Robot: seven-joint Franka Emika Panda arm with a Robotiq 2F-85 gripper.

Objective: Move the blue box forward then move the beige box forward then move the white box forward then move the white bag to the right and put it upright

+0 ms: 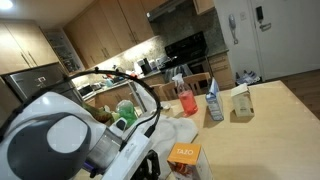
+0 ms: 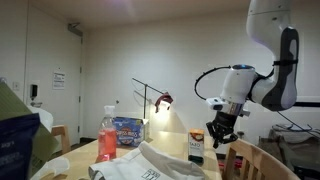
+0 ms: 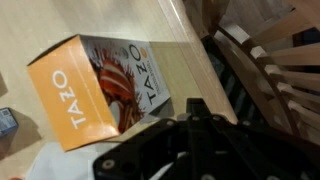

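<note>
Your tool (image 3: 192, 112) is pressed together, gripping nothing. The white box (image 3: 100, 85) rests on the table (image 3: 180, 40) just beside it, toward the wrist view's upper left; contact cannot be confirmed.

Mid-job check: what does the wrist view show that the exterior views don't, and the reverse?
Only the wrist view: up close, the red artwork and large lettering on the small flat white box with an orange face, which sits on the pale wooden table. Only the exterior views: the tall blue and white carton, the blocky cream carton and the red translucent bottle farther along the table. Shared: that box, part of the white cloth bag and the shut gripper.
</note>
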